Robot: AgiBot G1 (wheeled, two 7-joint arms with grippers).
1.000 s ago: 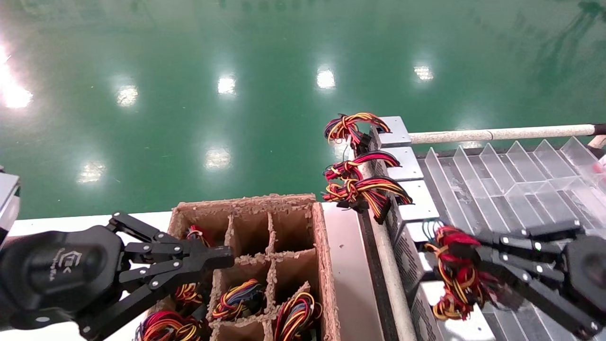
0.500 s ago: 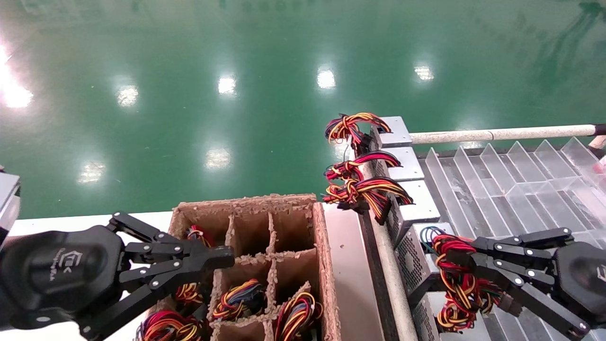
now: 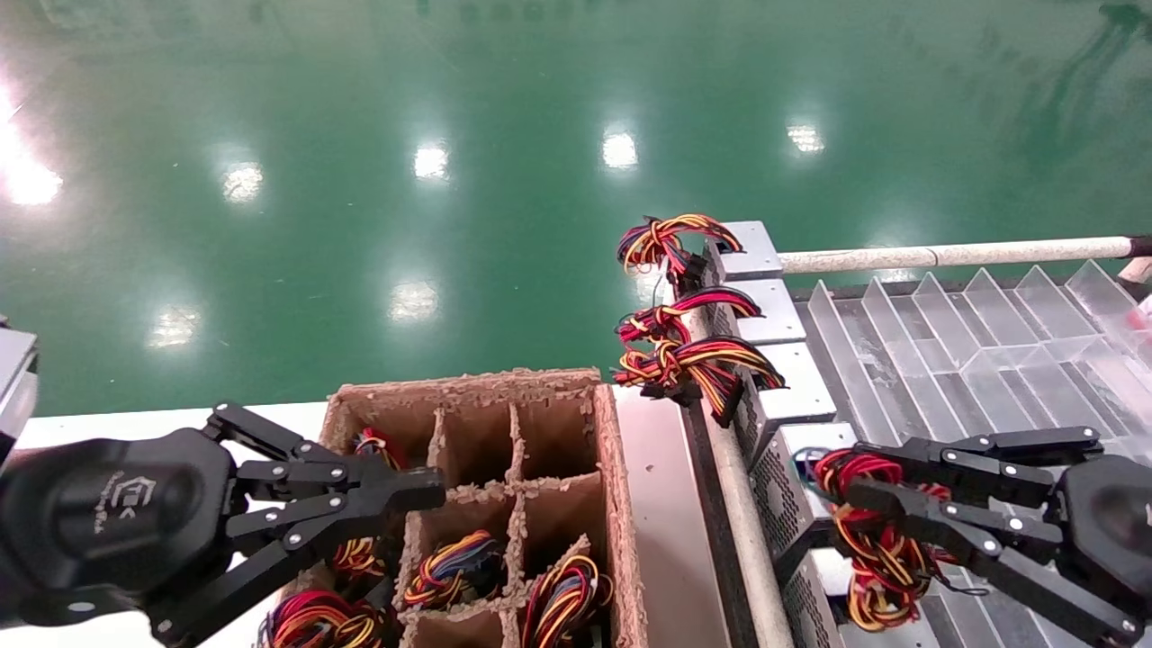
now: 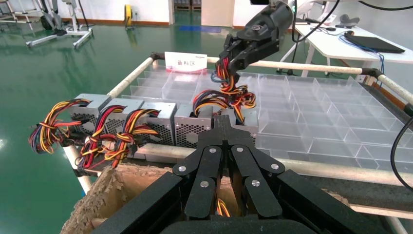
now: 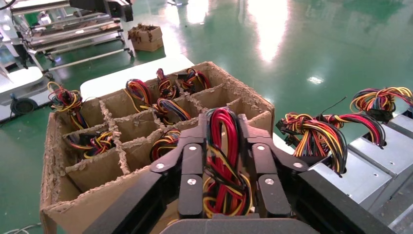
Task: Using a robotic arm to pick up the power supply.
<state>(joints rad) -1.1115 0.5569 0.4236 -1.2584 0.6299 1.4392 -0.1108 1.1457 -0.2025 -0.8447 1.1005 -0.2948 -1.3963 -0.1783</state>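
The right gripper (image 3: pixel 850 481) is reached in from the lower right of the head view, its black fingers (image 3: pixel 909 517) stretched toward the robot's left and opening around the wire bundle (image 3: pixel 868 540) of a power supply (image 3: pixel 792 504). In the right wrist view the red, yellow and black wires (image 5: pixel 221 165) are seen between the two jaws, which are opening on either side of them. The power supply, a silver box with a perforated side, is tilted at the near end of a row of like units (image 3: pixel 765 310) that is lined along the edge of a clear divided tray (image 3: pixel 972 342); whether it is lifted off the tray cannot be told. From the left wrist view the right gripper (image 4: pixel 234 61) is seen above the bundle, with the wires hanging down to the box (image 4: pixel 195 124).

The left gripper (image 3: pixel 423 490) is held low at the left, its fingers pressed together with nothing between them, the tips poised over a brown cardboard divider box (image 3: pixel 616 504). Wire bundles (image 3: pixel 454 567) are seen in several of that box's cells.
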